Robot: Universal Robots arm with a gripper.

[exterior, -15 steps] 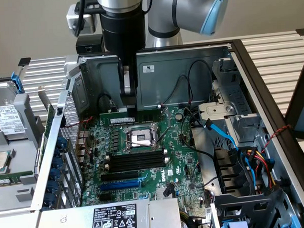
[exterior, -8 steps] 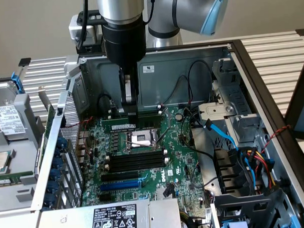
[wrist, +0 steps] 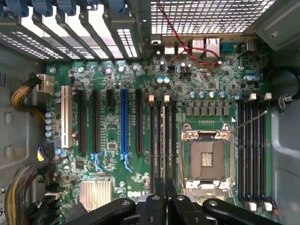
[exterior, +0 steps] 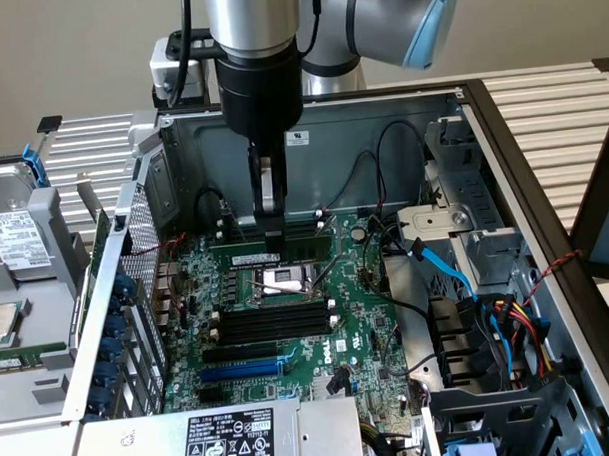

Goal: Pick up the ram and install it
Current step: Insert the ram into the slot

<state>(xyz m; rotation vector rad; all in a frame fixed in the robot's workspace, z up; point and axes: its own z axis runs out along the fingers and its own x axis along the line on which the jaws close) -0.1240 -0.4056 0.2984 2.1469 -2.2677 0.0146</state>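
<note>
Fingers (exterior: 256, 180) of the gripper (exterior: 274, 241) are clenched together and point straight down into the open case (exterior: 381, 135). Their tips meet the top edge of the ram (exterior: 254, 258). It hangs on edge in the air right under them, its white label running off to the exterior view's left of the tips. The tips pinch that edge.

The ram looks like a light, stiff, thin board, but probably a brittle one: chips and contacts would not take bending or a skewed push. The soundest hold is likely the bare top edge near mid-length, flat faces between the pads, so that the load goes straight down and both ends seat evenly.

White clips (exterior: 319, 219) stand at the slot ends, to either side of the fingers. The socket (exterior: 286, 282), with its metal frame, lies just on the far side of the tips from the exterior camera; a slip that way could strike it. The empty slots (exterior: 273, 324) nearer the exterior camera are right below the fingers, and the blue slot (exterior: 244, 370) is well apart from them. A black cable (exterior: 377, 180) loops to the exterior view's right of the fingers, near but not touching. The blue cable (exterior: 448, 270) lies farther off on that side.
</note>
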